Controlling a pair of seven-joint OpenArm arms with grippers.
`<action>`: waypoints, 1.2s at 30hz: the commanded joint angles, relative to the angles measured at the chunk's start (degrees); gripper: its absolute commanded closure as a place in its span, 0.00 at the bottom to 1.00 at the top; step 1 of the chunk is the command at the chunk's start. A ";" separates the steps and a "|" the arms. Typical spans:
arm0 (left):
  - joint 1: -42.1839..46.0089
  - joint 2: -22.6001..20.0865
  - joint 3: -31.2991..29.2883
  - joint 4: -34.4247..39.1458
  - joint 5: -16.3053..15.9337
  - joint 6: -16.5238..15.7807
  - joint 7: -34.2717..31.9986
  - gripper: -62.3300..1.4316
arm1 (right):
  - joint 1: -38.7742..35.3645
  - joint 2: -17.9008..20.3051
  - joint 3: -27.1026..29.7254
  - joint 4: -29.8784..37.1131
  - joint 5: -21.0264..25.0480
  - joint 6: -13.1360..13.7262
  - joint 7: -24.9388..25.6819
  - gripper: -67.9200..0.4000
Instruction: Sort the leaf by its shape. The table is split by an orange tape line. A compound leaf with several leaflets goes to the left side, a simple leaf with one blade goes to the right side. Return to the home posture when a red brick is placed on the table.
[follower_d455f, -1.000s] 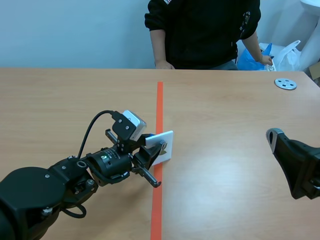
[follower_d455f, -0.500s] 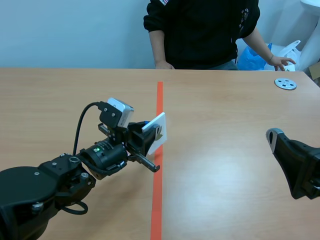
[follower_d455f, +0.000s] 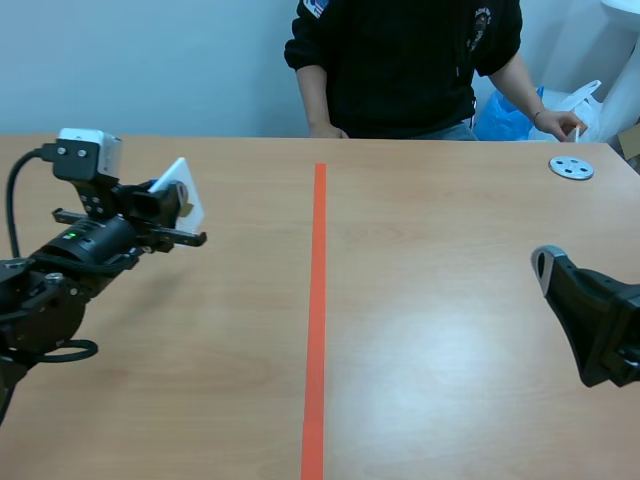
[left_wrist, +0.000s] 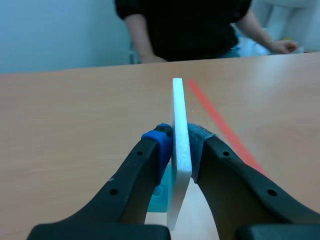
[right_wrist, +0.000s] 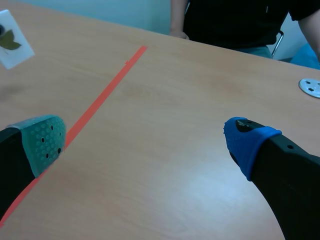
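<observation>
Left gripper (left_wrist: 178, 142): closed on a white card (left_wrist: 178, 107); the two pads press its two flat faces, and the card stands on its edge between them.
Card place: in the air, well to the left of the orange tape line (follower_d455f: 318, 300), above the table (follower_d455f: 450, 260).
Leaf (right_wrist: 8, 42): a dark green picture on the card, seen only from the right wrist view; too small to count the leaflets.
Right gripper (right_wrist: 146, 137): open and holding nothing, low on the right of the tape line.
Step in hand: I judge it is putting the card down on the left of the tape line.
How to do it well: lower the card close to the wood and tilt it toward flat before the fingers part, because a thin card released upright may fall over. Stay well away from the tape line.
Red brick: none is visible.
Writing: none readable on the card. The person (follower_d455f: 400, 60) beyond the tape line's far end has small marks on the black top, too small to read.
</observation>
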 joint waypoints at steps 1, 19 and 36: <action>-0.90 -1.03 -0.42 -0.15 -0.20 0.42 -0.72 0.89 | 0.59 0.59 0.11 0.33 0.42 -0.04 0.79 0.00; -0.96 -2.43 -4.48 -14.47 -2.01 0.70 -5.86 0.89 | 1.07 0.59 0.11 0.33 0.44 0.76 0.81 0.00; -0.92 -2.97 -4.48 -16.85 -4.90 0.61 -11.52 0.28 | 1.05 0.59 0.11 0.33 0.63 1.22 0.79 0.00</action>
